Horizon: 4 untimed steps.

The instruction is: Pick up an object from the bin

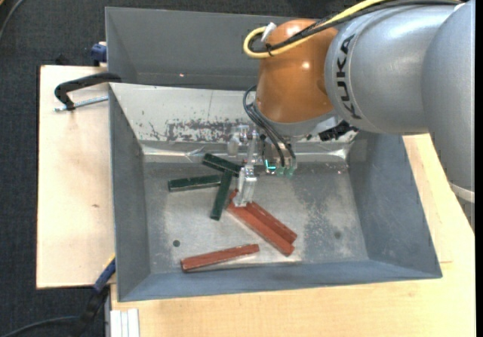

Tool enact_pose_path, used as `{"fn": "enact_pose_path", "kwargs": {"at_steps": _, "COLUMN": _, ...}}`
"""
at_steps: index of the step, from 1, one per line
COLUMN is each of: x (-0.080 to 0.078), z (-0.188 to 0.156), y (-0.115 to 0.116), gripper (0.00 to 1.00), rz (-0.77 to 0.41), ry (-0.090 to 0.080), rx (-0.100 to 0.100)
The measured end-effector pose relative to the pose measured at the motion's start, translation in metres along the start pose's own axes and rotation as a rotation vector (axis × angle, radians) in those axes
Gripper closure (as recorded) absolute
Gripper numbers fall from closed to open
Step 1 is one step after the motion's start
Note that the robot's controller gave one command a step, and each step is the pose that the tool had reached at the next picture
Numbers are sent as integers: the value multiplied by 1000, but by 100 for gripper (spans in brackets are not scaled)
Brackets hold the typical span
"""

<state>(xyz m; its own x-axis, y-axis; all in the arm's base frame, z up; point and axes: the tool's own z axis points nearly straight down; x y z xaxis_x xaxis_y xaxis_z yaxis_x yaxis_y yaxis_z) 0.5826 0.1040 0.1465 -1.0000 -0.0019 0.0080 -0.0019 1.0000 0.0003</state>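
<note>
My gripper (245,191) hangs low over the middle of the bin, its tip at the upper left end of a red-brown block (266,228) that runs diagonally toward the front right. Just left of the tip, a dark green stick (221,198) lies steeply slanted. A second green stick (196,182) lies nearly level to its left, and a third, shorter one (221,163) crosses above them near the back wall. I cannot make out anything held in the gripper.
A thin red-brown strip (219,258) lies alone near the front wall. The arm and its orange cover hang over the back right part of the bin. Bare floor shows at the right and front left.
</note>
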Motion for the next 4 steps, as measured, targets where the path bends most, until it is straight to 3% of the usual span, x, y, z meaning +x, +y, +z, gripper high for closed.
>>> {"fn": "enact_pose_path", "kwargs": {"at_steps": 1, "x": 5, "z": 75, "y": 36, "gripper": 0, "rz": 277, "ry": -11, "rx": -3}}
{"fn": "enact_pose_path", "kwargs": {"at_steps": 2, "x": 5, "z": 75, "y": 35, "gripper": 100, "rz": 278, "ry": -12, "rx": -4}}
{"fn": "enact_pose_path", "kwargs": {"at_steps": 3, "x": 55, "z": -36, "y": 92, "gripper": 100, "rz": 283, "ry": -17, "rx": -9}}
{"fn": "enact_pose_path", "kwargs": {"at_steps": 4, "x": 65, "z": -74, "y": 81, "gripper": 100, "rz": 302, "ry": -16, "rx": -6}}
